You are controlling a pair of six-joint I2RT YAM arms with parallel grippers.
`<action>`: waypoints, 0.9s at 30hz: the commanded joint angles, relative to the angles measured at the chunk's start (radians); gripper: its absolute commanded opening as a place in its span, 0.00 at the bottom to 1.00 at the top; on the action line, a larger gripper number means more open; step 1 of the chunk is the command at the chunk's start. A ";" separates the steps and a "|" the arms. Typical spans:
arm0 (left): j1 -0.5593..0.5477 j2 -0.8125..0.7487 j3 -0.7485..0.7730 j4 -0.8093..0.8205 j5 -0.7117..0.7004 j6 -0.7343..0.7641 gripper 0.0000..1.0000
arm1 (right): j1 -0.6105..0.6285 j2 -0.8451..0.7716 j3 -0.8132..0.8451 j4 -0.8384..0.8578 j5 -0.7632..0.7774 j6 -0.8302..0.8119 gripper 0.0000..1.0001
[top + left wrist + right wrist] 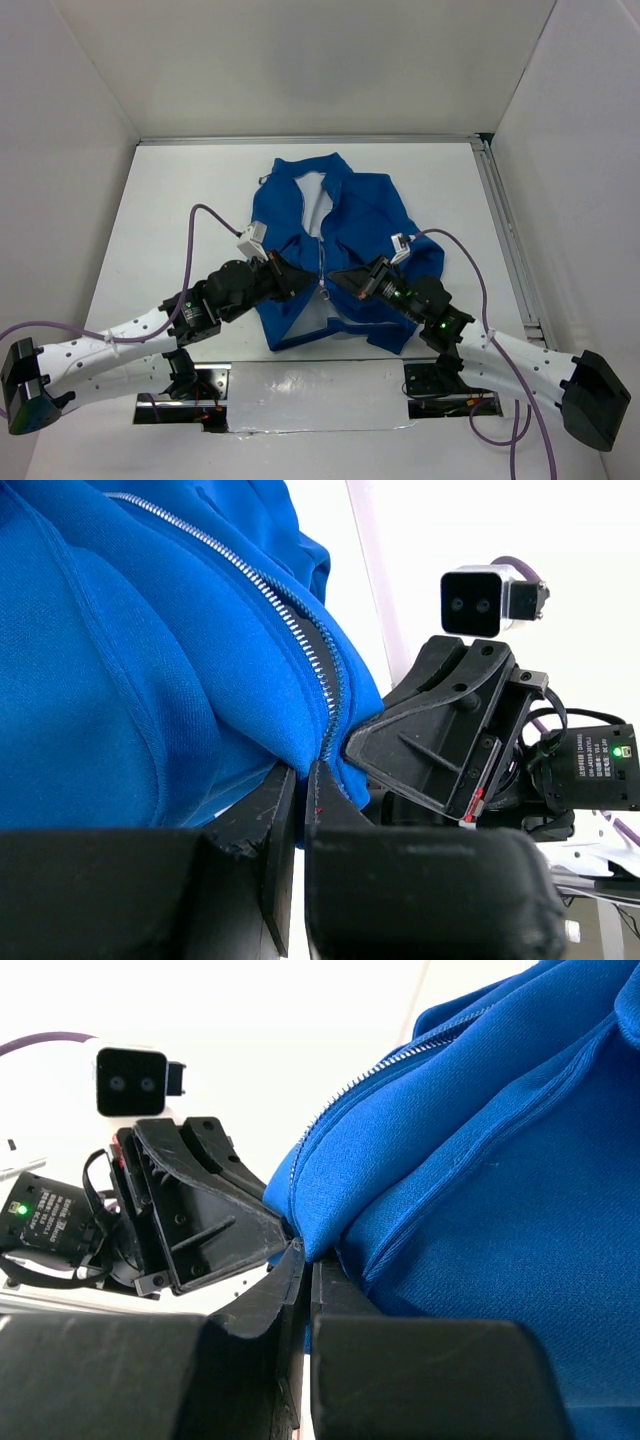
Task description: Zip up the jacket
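The royal-blue jacket (345, 240) lies on the white table, collar far, hem near, its front open at the top with white lining showing. The silvery zipper (322, 262) runs down the middle. My left gripper (303, 281) is shut on the left front edge of the jacket (150, 680) by the zipper teeth (300, 640). My right gripper (340, 279) is shut on the right front edge of the jacket (480, 1160), next to its zipper (350, 1095). The two grippers face each other, tips nearly touching at the lower zipper.
A metal rail (505, 240) runs along the table's right edge. White walls enclose the table (170, 220) on three sides. Purple cables (190, 250) loop over both arms. Mounting plates with the arm bases (210, 385) sit at the near edge.
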 commanded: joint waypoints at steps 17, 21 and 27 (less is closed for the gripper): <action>-0.008 -0.040 0.037 -0.016 0.094 -0.122 0.00 | 0.099 0.021 0.009 0.162 0.135 -0.108 0.00; -0.008 -0.033 0.054 -0.045 0.100 -0.143 0.00 | 0.121 0.030 0.003 0.180 0.159 -0.127 0.00; -0.008 -0.059 0.054 -0.049 0.111 -0.154 0.00 | 0.138 0.013 -0.026 0.190 0.214 -0.141 0.00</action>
